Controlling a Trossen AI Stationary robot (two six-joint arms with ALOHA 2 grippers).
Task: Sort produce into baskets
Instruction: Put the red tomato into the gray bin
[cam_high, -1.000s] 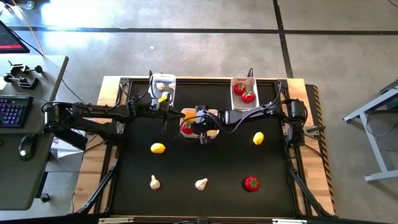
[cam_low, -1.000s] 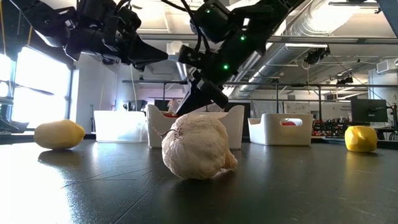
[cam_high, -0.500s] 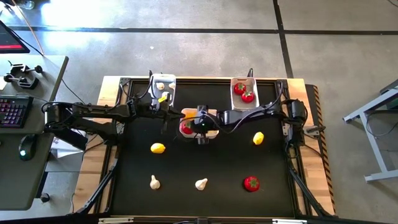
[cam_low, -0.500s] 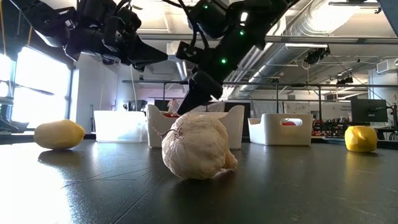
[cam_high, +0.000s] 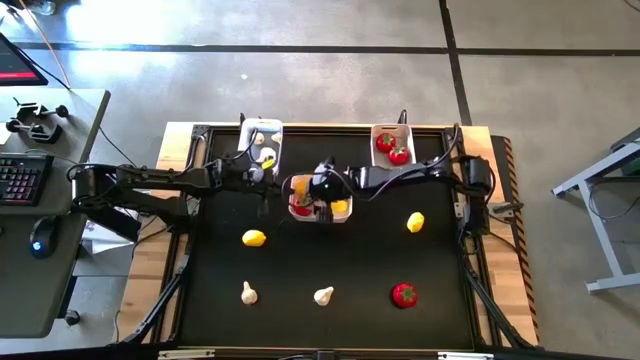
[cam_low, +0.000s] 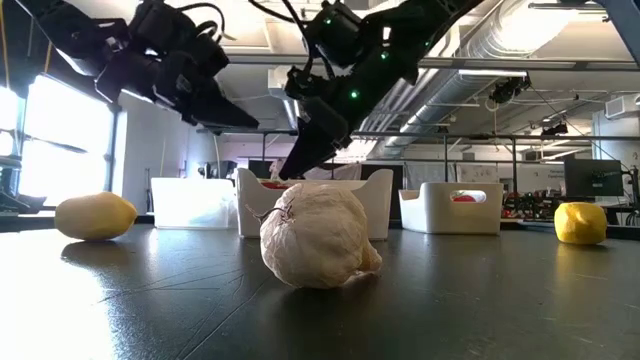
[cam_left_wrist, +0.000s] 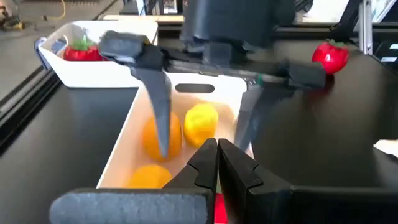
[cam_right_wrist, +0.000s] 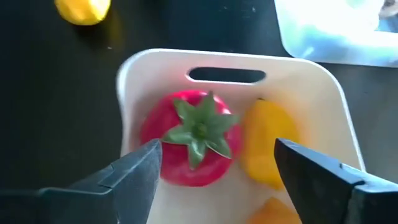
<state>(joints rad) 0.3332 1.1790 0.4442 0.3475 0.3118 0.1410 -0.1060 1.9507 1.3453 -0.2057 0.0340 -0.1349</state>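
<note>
Produce, high view: most pieces sit loose on the black table (cam_high: 360, 260) — a lemon (cam_high: 254, 238), a 2nd lemon (cam_high: 416, 222), two garlic bulbs (cam_high: 248, 292) (cam_high: 323, 295) and a red fruit (cam_high: 404, 294); the far-right basket (cam_high: 392, 147) holds red fruits, the far-left basket (cam_high: 262, 140) garlic. Right gripper (cam_high: 321, 192) hangs over the middle basket (cam_high: 319, 198); left gripper (cam_high: 262, 176) waits just beside it. Low view: a garlic bulb fills the foreground, both arms above the baskets behind; finger gap unclear here. Left wrist view: left gripper (cam_left_wrist: 217, 163) pinched closed w/ nothing in it, yellow ovals in the basket ahead. Right wrist view: right gripper (cam_right_wrist: 217, 163) spread wide, empty, straddling a red fruit w/ green top (cam_right_wrist: 191, 137) that lies in the middle basket next to yellow pieces. It looks mis-sorted, probably the pick target. To do it well: centre fingers on the round body, not the leaf, drop low, keep clear of the basket wall and neighbouring lemon, close firmly, lift straight up.
</note>
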